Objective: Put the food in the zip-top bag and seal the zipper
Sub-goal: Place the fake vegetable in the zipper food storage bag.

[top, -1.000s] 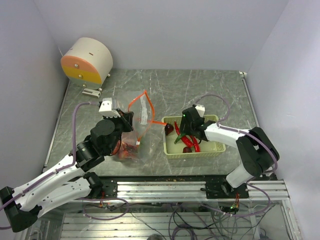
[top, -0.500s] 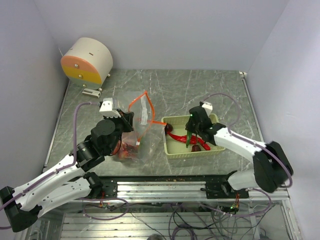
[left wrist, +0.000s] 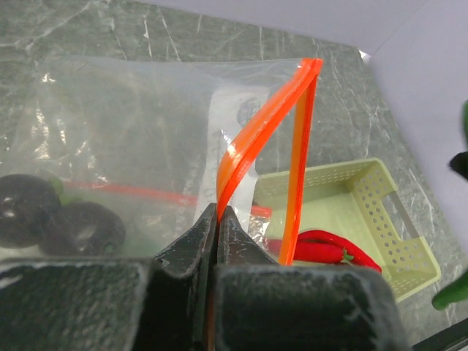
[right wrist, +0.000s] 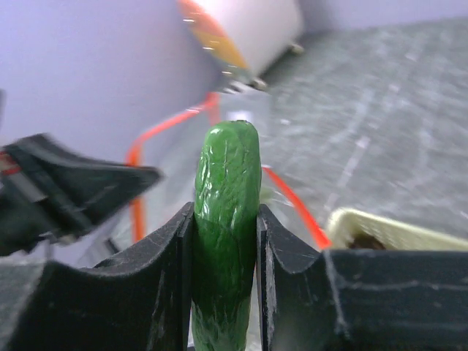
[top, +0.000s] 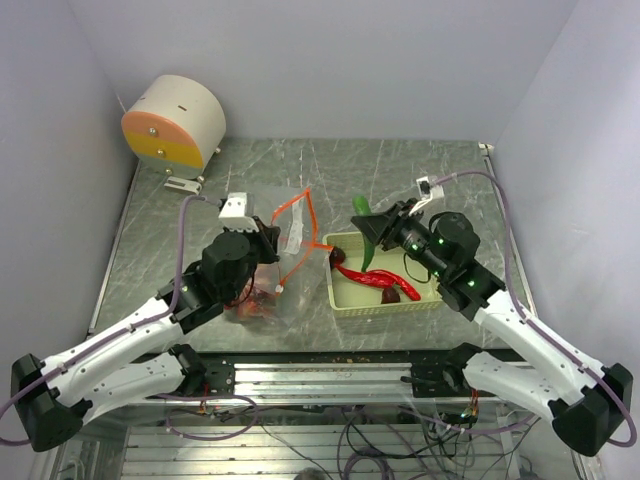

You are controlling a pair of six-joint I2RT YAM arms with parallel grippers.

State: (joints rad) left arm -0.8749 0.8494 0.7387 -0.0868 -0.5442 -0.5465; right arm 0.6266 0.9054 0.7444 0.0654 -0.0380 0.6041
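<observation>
The zip-top bag [top: 268, 275] lies left of centre, clear and crinkly, with dark purple pieces [left wrist: 69, 223] and red food inside. My left gripper [left wrist: 219, 213] is shut on its orange zipper [left wrist: 263, 124], holding the mouth up and open toward the basket. My right gripper [right wrist: 225, 212] is shut on a long green vegetable [right wrist: 228, 161] and holds it in the air above the basket's far left corner, just right of the bag mouth [top: 300, 215]. A red chili [top: 375, 278] and a dark piece [top: 408, 293] lie in the pale green basket [top: 385, 308].
A round cream and orange device [top: 172, 122] stands at the back left corner. Grey walls close in the marble table [top: 420, 175] on three sides. The basket sits close to the table's near edge, beside the bag.
My right arm has risen out of the basket with the green vegetable and swung toward the bag mouth. The left arm has shifted a little right, still holding the zipper.
</observation>
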